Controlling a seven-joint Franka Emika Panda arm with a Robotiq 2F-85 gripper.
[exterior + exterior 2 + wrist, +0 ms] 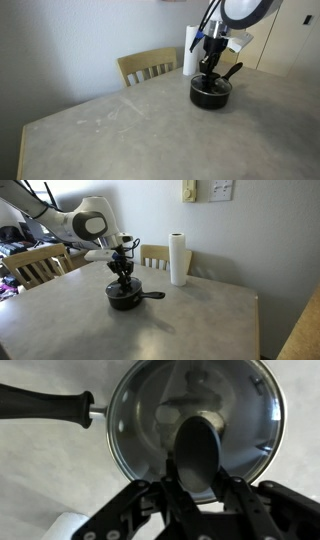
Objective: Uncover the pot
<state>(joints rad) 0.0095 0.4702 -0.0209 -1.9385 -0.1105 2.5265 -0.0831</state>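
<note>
The small black pot (pixel 210 97) stands on the grey table in both exterior views (pixel 124 300), its long black handle (pixel 152 295) pointing sideways. The round glass lid with a metal rim (pixel 245 410) lies on the pot. In the wrist view the pot's handle (pixel 45 402) runs off to the upper left. My gripper (pixel 200 485) hangs straight above the pot, also seen in both exterior views (pixel 210 70) (pixel 123 275). Its two fingers sit on either side of the lid's dark knob (pixel 197 445) and close against it.
A white paper-towel roll (pixel 178 259) stands upright just behind the pot, also in an exterior view (pixel 190 52). Wooden chairs (pixel 150 66) (pixel 35 265) stand at the table's edges. A wall runs close behind.
</note>
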